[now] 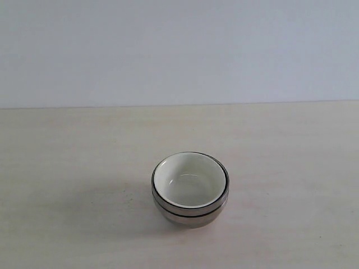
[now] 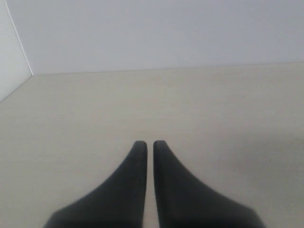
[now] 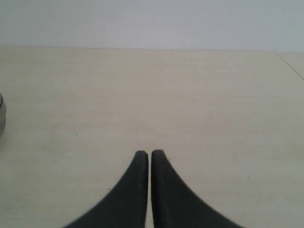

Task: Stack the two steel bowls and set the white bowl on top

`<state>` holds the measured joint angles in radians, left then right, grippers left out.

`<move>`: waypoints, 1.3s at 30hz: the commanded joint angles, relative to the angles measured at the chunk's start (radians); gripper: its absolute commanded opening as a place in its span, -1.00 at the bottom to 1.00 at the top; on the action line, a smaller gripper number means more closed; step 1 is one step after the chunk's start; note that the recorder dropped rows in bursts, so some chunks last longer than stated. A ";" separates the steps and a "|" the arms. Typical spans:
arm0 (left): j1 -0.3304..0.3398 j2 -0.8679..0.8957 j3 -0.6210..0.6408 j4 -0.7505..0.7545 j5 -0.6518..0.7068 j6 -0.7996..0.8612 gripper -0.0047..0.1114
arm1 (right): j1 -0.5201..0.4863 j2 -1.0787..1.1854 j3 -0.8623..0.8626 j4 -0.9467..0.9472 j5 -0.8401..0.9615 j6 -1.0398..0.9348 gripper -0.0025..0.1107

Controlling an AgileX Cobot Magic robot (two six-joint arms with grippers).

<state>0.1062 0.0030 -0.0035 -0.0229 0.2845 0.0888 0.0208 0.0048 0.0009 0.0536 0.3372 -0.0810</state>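
In the exterior view the two steel bowls (image 1: 189, 217) sit nested one inside the other on the table, their shiny rims showing as two bands. The white bowl (image 1: 189, 180) rests inside the top one, upright, its cream inside facing up. Neither arm appears in that view. My left gripper (image 2: 149, 144) hovers over bare tabletop with its dark fingers together and nothing between them. The right gripper (image 3: 150, 153) is likewise shut and empty. A sliver of a steel bowl (image 3: 1, 118) shows at the edge of the right wrist view, well apart from the fingers.
The pale wood-grain table (image 1: 291, 168) runs back to a plain light wall (image 1: 179, 50). A side wall and corner (image 2: 14, 52) show in the left wrist view. A table edge (image 3: 290, 64) shows in the right wrist view.
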 commanded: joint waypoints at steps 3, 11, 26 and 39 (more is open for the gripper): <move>0.001 -0.003 0.003 -0.003 0.000 -0.011 -0.85 | -0.001 -0.005 -0.001 -0.009 0.000 -0.008 -0.96; 0.001 -0.003 0.003 -0.003 0.000 -0.011 -0.85 | -0.001 -0.005 -0.001 -0.009 0.000 -0.008 -0.96; 0.001 -0.003 0.003 -0.003 0.000 -0.011 -0.85 | 0.060 -0.005 -0.001 -0.009 0.000 -0.008 -0.96; 0.001 -0.003 0.003 -0.003 0.000 -0.011 -0.85 | 0.060 -0.005 -0.001 -0.009 0.000 -0.008 -0.96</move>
<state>0.1062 0.0030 -0.0035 -0.0229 0.2845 0.0888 0.0797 0.0048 0.0009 0.0536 0.3390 -0.0854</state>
